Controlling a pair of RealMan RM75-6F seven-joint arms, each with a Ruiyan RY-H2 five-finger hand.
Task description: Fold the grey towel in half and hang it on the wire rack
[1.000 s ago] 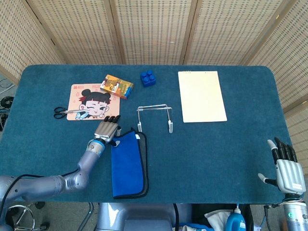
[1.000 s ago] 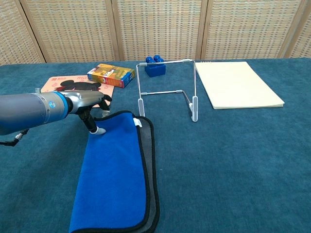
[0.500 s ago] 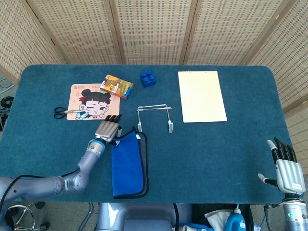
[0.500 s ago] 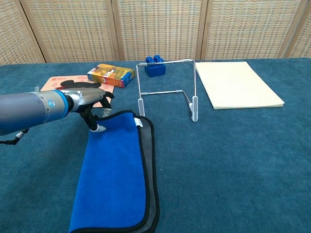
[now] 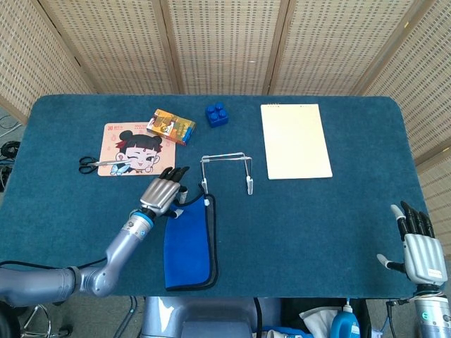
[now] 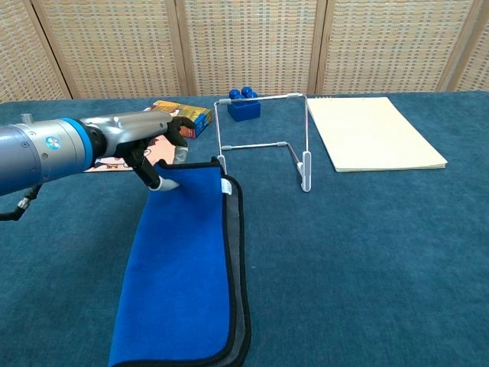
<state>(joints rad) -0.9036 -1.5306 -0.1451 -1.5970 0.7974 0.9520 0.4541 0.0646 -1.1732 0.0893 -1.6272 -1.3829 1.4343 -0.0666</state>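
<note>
The towel (image 5: 187,243) lies folded lengthwise near the table's front edge, blue side up, with a grey layer and black hem showing along its right side (image 6: 183,267). My left hand (image 5: 161,196) pinches its far left corner, and that far end is raised off the table (image 6: 149,145). The wire rack (image 5: 225,169) stands upright just beyond and to the right of the towel's far end (image 6: 263,141). My right hand (image 5: 421,250) hovers off the table's front right corner, fingers spread and holding nothing.
A cream notepad (image 5: 296,141) lies at the back right. Behind the rack sits a blue toy brick (image 5: 216,114). A colourful box (image 5: 170,126), a cartoon mat (image 5: 134,149) and scissors (image 5: 95,164) lie at the back left, close to my left hand.
My left hand has risen and shifted right toward the rack, lifting the towel's far end with it. The right hand has stayed still.
</note>
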